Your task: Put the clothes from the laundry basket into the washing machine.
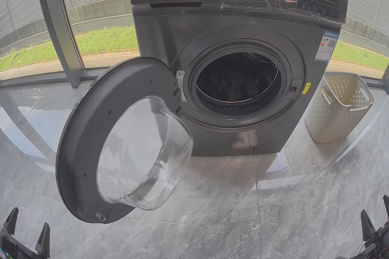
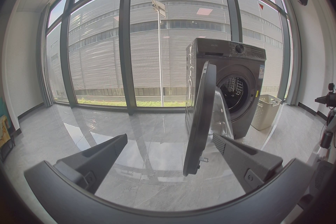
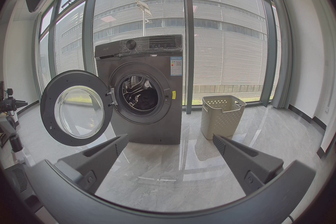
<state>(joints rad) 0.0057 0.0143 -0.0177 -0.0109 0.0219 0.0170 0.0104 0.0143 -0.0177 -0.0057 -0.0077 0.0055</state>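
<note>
Head looks down closely; wrists face washing machine (image 3: 147, 132) from farther back.

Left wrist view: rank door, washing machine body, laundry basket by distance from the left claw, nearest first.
1. The door, open, just ahead of the left claw.
2. The washing machine body, behind the door.
3. The laundry basket, beyond the machine, at its right side.

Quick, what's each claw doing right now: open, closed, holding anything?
Left claw: open, holding nothing.
Right claw: open, holding nothing.
</note>
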